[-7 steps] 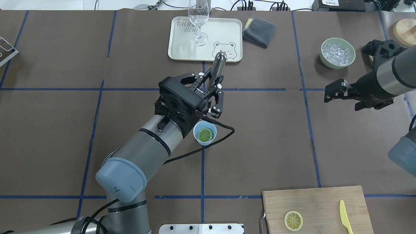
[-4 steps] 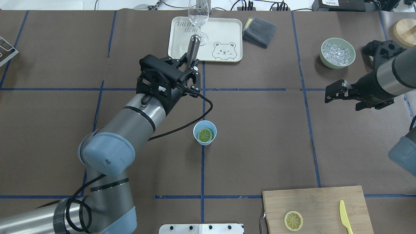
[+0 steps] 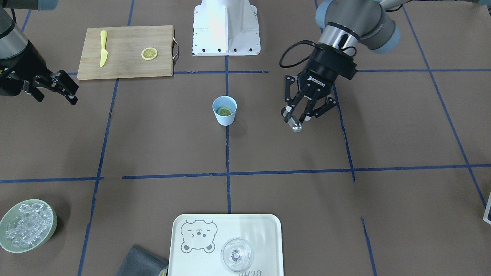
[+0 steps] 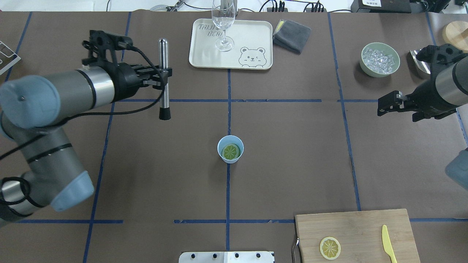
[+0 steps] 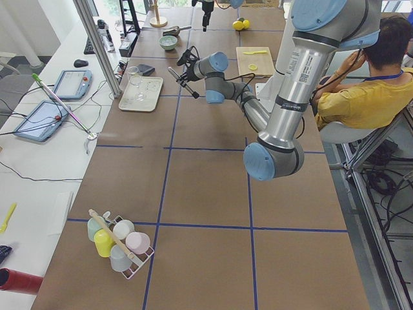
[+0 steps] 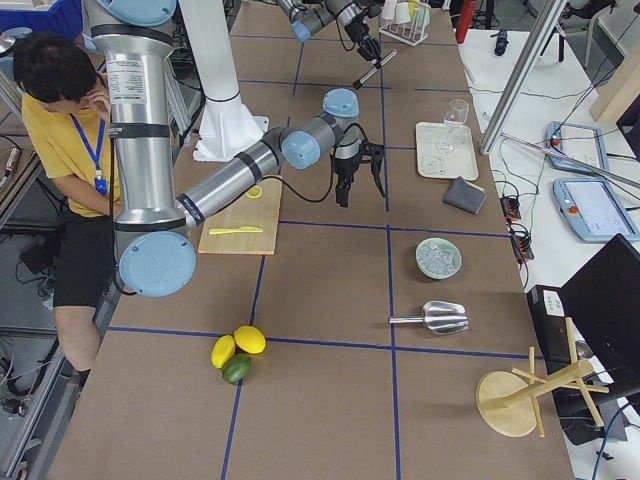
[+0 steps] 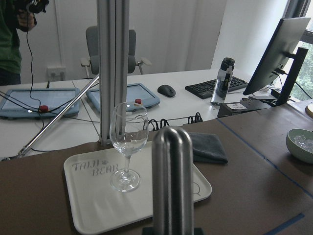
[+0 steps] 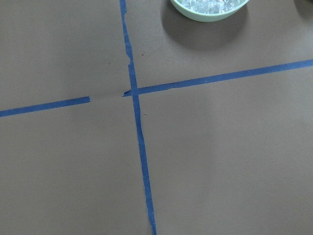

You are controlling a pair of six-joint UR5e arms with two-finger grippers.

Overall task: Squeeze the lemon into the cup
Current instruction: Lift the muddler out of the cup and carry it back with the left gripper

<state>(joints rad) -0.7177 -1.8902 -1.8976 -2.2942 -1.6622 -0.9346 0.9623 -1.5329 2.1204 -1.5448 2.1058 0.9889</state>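
Observation:
The light-blue cup (image 4: 220, 145) stands upright at the table's middle, also in the front view (image 3: 224, 119). A lemon slice (image 4: 231, 152) lies flat inside it (image 3: 224, 111). My left gripper (image 4: 164, 76) is shut on a steel muddler (image 4: 163, 54) with a black end, held above the table well to the left of and beyond the cup. The muddler shows in the left wrist view (image 7: 172, 181). My right gripper (image 4: 388, 104) hangs open and empty far to the cup's right.
A second lemon slice (image 4: 329, 248) and a yellow knife (image 4: 388, 244) lie on the cutting board (image 4: 362, 226) at front right. A tray (image 4: 252, 33) with a wine glass (image 4: 223, 22), a grey cloth (image 4: 291, 35) and a bowl of ice (image 4: 379, 59) stand at the back.
My left arm has swung away from the cup, to the left, with the muddler still in its gripper. The right gripper has drifted slightly right. The slice stays in the cup.

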